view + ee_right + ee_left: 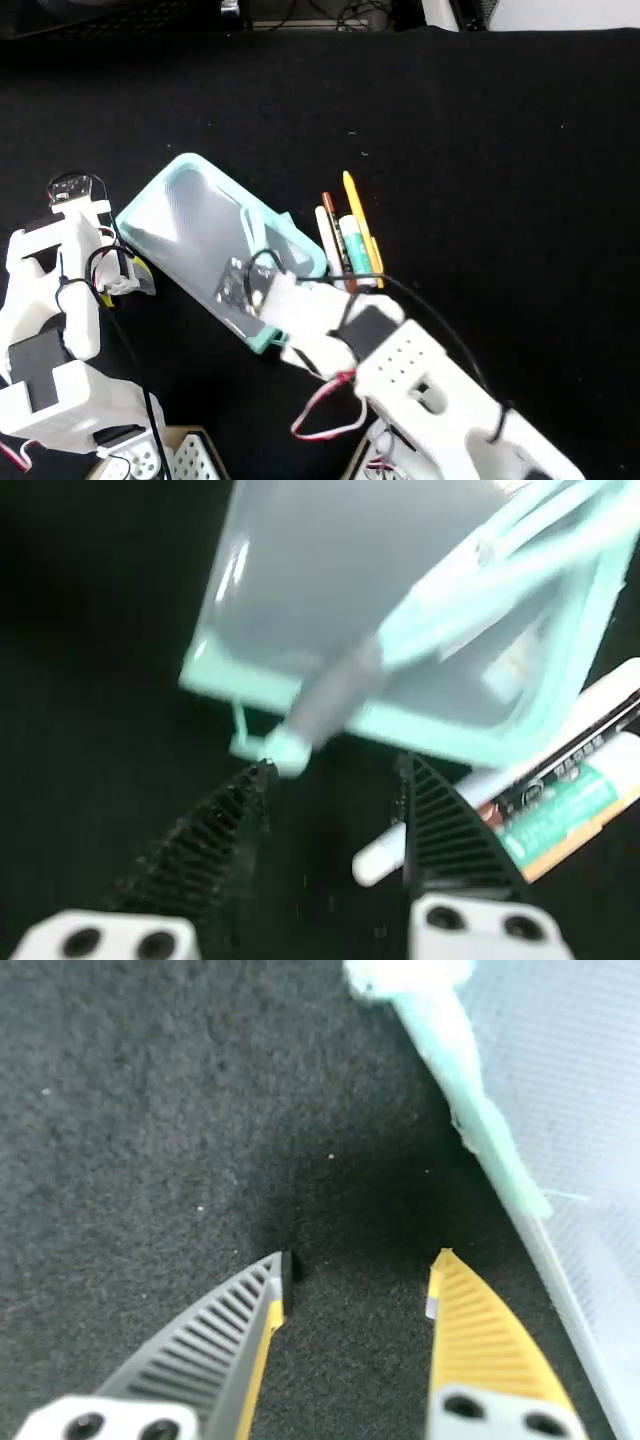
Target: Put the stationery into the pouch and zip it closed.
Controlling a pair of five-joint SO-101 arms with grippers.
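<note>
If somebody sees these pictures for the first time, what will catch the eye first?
First the pale green see-through pouch, lying slantwise in the middle of the black table. Next the bundle of pens close beside one end of it, not inside. The right gripper hangs open over a corner of the pouch, and the left gripper is open beside its other edge.

The pouch is a flat rectangle of see-through grey plastic with a mint-green border, lying slantwise on the black cloth. A small mint tab sticks out at one corner. Whether its zip is shut cannot be told. The stationery lies outside the pouch, just beside one short end, packed side by side: a white pen, a brown pen, a green-labelled marker and a yellow pen.
</note>
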